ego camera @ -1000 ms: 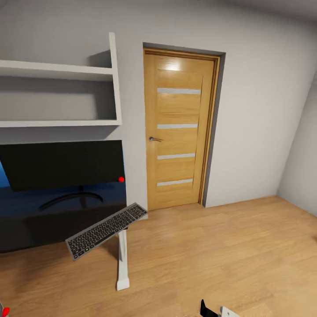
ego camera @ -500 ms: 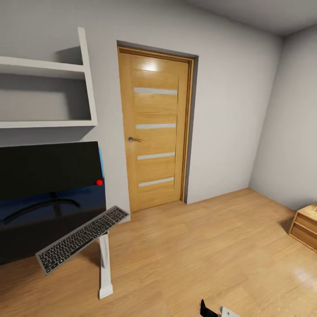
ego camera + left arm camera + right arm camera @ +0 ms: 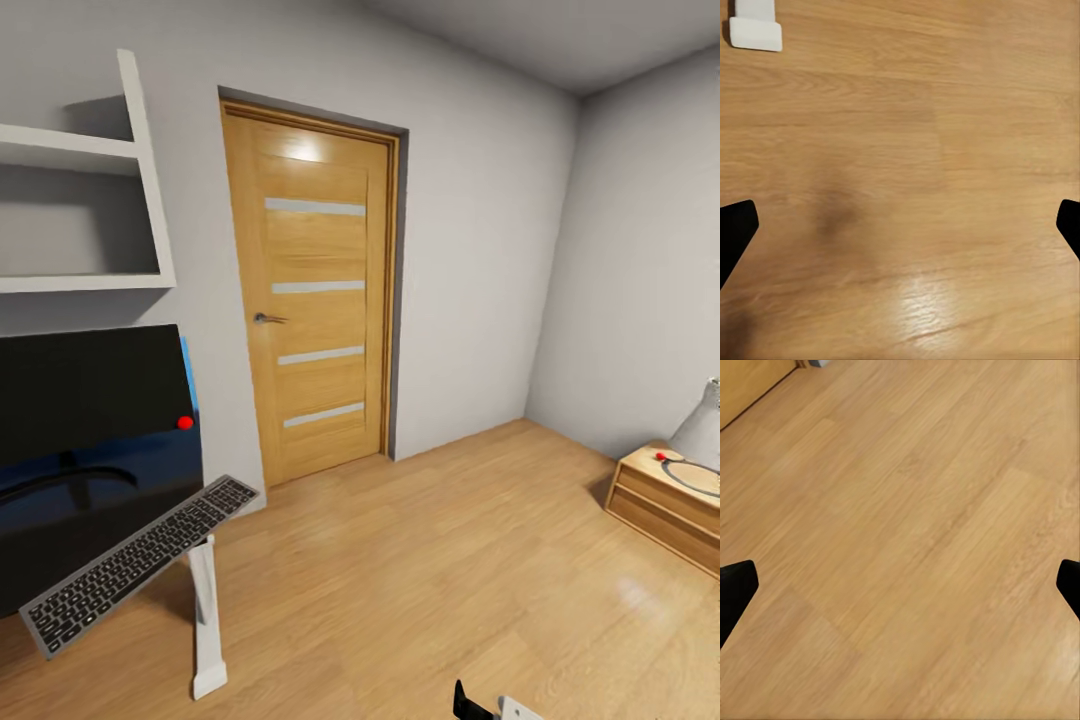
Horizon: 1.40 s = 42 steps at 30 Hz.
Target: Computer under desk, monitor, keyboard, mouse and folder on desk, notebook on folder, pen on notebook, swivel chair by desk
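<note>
The monitor (image 3: 90, 395) stood on the counter (image 3: 110, 490) at left, below the wall shelves (image 3: 80, 215). The keyboard (image 3: 140, 562) lay tilted before it. The door (image 3: 310, 300) stood to the right, a low cabinet (image 3: 665, 505) far right.

Head camera faces door (image 3: 315, 290); wrist cameras look down at floor (image 3: 915, 150).

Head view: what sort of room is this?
Likely a home bedroom or study corner: a light wood plank floor, a wooden panelled door in grey-white walls, white wall shelves, and a wide black monitor on a glossy black desk.
</note>
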### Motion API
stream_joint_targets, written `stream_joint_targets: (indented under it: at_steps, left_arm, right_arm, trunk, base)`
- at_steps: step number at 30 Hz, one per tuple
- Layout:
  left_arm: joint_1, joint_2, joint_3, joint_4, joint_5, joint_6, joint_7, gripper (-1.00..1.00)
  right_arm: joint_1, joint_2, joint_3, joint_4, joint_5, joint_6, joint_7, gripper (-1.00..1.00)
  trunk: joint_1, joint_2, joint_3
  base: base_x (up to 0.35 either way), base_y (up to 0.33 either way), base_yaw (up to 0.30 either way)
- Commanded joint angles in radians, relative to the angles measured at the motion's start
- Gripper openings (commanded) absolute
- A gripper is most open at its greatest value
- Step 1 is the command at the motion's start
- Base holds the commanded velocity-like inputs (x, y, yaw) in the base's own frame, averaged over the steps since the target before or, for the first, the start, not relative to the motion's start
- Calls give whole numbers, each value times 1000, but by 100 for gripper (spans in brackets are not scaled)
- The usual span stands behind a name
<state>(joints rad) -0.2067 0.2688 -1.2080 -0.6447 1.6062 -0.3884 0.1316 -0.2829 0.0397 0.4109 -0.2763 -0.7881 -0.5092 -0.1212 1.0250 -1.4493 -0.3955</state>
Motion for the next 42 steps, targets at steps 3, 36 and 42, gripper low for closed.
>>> stream_joint_targets:
  at_steps: [3,36,42]
  left_arm:
    - [-2,1,-8,-3,3,-7,8,100]
    - [-2,1,-8,-3,3,-9,8,100]
    - [-2,1,-8,-3,3,-9,8,100]
  right_arm:
    - [-1,2,5,-1,-7,-3,-10,100]
    - [-1,8,3,0,-11,8,-15,100]
    - [-1,24,3,0,-10,9,-22,100]
  trunk:
    - [0,-1,-1]
    - [0,-1,-41]
    - [0,-1,-51]
  base:
    - [0,0,-22]
    - [0,0,-123]
    - [0,0,-3]
